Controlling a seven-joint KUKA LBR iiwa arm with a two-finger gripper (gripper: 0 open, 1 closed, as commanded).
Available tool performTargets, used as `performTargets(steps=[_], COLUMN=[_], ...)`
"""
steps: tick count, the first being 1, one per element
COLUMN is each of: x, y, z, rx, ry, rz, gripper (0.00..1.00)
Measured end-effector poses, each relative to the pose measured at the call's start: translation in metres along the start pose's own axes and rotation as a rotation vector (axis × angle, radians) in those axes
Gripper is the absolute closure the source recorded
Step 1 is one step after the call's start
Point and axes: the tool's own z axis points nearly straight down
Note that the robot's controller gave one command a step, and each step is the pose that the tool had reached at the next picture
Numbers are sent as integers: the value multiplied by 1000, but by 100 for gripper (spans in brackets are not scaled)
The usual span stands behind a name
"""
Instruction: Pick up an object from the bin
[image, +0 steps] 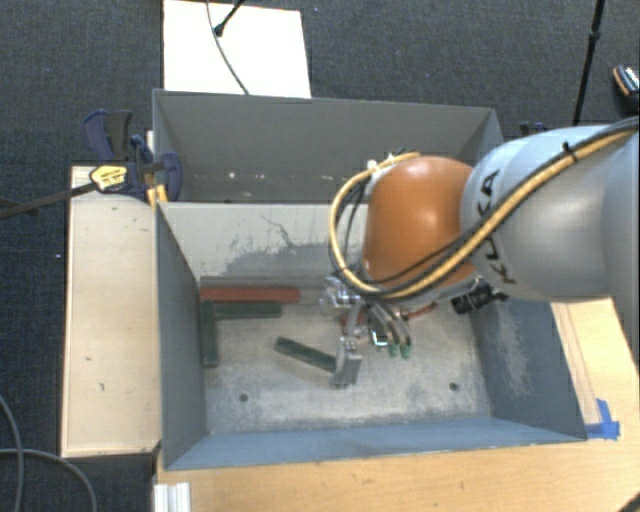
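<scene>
Sitting low at mid-bin, hand (347, 368) is at the right end of a slim dark green bar (303, 352) lying flat on the bin (300, 440) floor | hand apart or together: cannot tell | bar not lifted, pick judged not yet done | farther back: green angle piece (210, 330), red-brown bar (250, 294), both apart from hand

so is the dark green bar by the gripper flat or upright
Flat: the short dark green bar lies lengthwise on the floor of the grey metal bin, beside the gripper.

Grey bin (430, 395) floor: red-brown bar (250, 294) at back wall, green L-piece (209, 335) touching it, dark green strip (305, 352) mid-floor.
</scene>
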Motion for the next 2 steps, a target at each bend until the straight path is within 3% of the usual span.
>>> performTargets(steps=[1,2], x=[-28,-29], y=[-1,-1], z=[97,92], rx=[1,-1], ry=[-2,-7], rz=[-89,-83], gripper=[0,100])
